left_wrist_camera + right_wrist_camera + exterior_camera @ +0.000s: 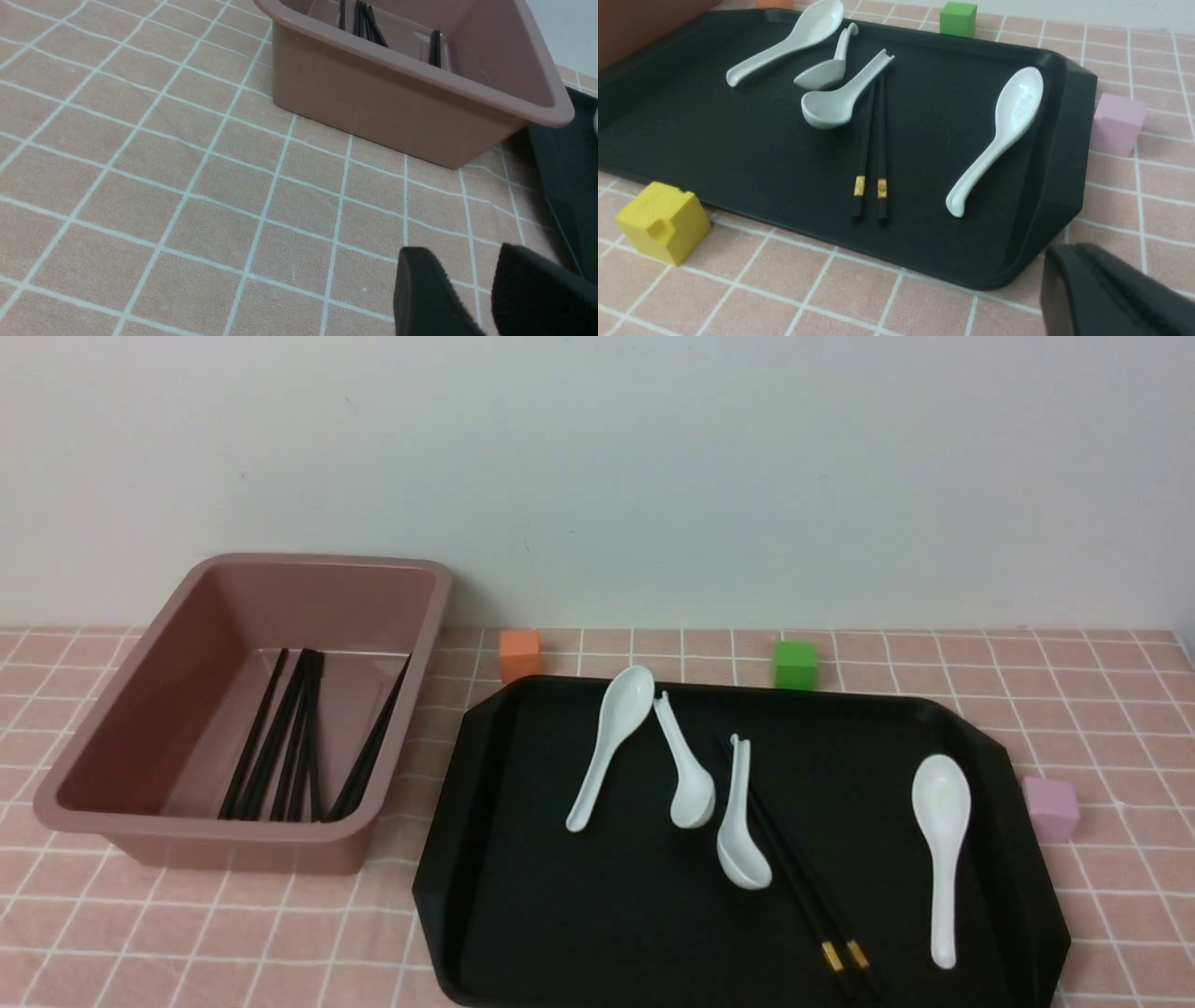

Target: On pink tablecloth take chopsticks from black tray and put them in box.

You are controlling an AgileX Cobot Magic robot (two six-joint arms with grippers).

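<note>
Box [84, 803], one, dusty pink, deep, flared rim; set on the pink tablecloth [280, 933] at the robot's left of the tray. Contents: several black chopsticks [271, 747], most in a loose bundle, a smaller lot lying along the side nearest the tray; exact count not to be had, as they overlap.

Black tray [579, 915], one, cut corners. Contents: one pair of black chopsticks [882, 158], gold bands toward the robot, lying side by side on the tray floor with a narrow gap between them. Their far ends run close by a white spoon [740, 849], which appears to lie partly over them. Also three further white spoons, not called for by the task.

Left gripper [453, 289], one: fingers parted, nothing between them, over bare cloth in front of the box.

Right gripper [1069, 284], one: fingers together, no utensil seen in them, near the tray's front corner.

Condition of the work: well advanced, by my reckoning. Done: the sticks inside the box. Outstanding: the single pair in the tray, both sticks untouched by either gripper. Remaining handling likely calls for drawing them clear of the spoon without dragging it along.
</note>
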